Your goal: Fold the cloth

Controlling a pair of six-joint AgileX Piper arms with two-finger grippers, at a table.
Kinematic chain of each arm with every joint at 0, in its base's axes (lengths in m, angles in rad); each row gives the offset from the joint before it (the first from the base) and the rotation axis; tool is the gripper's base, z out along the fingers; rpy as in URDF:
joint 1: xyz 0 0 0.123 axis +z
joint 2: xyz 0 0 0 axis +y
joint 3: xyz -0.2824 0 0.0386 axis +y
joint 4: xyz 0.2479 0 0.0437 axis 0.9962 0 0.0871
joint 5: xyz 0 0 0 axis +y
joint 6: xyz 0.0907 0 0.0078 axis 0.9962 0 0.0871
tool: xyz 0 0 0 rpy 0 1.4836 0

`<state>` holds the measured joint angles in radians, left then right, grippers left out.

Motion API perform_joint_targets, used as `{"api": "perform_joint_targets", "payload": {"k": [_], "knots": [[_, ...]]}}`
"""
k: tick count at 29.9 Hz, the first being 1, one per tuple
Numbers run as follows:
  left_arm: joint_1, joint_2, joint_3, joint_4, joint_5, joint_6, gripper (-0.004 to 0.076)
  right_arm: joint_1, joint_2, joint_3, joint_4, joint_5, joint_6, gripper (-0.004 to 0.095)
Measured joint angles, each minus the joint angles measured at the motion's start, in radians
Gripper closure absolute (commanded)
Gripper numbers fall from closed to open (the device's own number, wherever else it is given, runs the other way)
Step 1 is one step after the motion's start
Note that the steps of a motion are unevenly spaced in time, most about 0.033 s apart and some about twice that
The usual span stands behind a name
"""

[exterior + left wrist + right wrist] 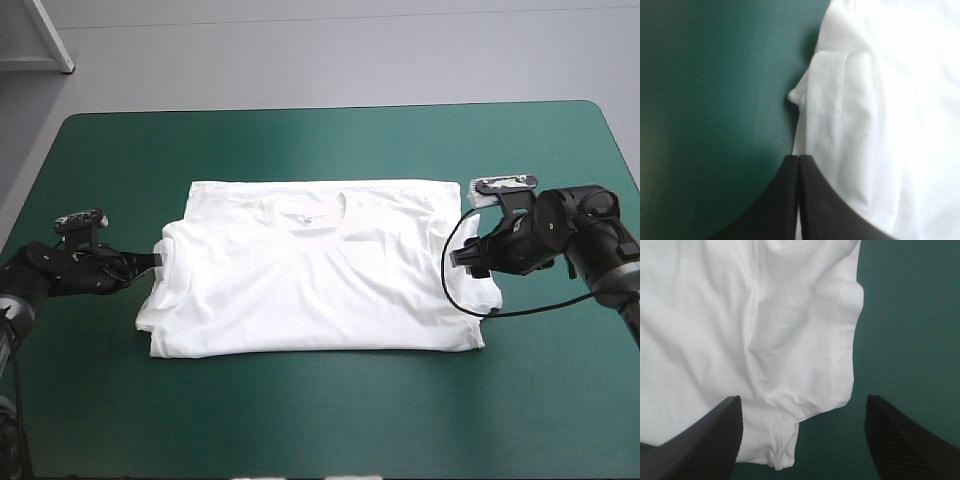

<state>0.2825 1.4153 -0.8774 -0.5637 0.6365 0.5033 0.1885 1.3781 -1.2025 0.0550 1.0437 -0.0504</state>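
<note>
Lying spread flat mid-table on the teal-green cover, hem nearest: the T-shirt. Holding the empty left gripper above its left side edge, black fingers pressed into one arch. Hovering the right gripper over the tucked-in right sleeve, fingers wide apart, gripping nothing. Pointing the collar toward the far edge.

L arm and R arm, both black, chunky rounded joints. Fingers broad, matte black, fin-shaped, curving up to narrow tips.
</note>
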Motion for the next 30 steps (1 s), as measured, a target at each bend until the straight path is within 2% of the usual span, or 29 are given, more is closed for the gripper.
{"api": "perform_joint_targets", "payload": {"k": [5,7,13,16,24,30], "knots": [[0.000,-0.106,0.000,0.000,0.004,-0.012,0.0729,0.000,0.000,0.000,0.023,0.004,0.000,0.0265],[0.000,-0.121,0.000,0.000,0.011,-0.013,0.0689,0.000,0.000,0.000,0.029,0.006,0.000,0.0265],[0.000,-0.124,0.002,0.000,-0.007,-0.016,0.0388,0.000,0.000,0.000,0.043,0.023,-0.007,0.0265],[0.000,-0.123,0.002,-0.001,-0.035,-0.015,0.0302,0.000,0.000,0.000,0.043,0.031,-0.015,0.0265],[-0.002,0.002,0.002,-0.046,-0.073,0.042,0.0302,0.000,0.000,0.000,0.044,0.037,-0.019,0.0265],[-0.056,0.120,0.002,-0.060,-0.158,0.067,0.0309,0.000,0.000,0.000,0.044,0.037,-0.019,0.0265]]}}
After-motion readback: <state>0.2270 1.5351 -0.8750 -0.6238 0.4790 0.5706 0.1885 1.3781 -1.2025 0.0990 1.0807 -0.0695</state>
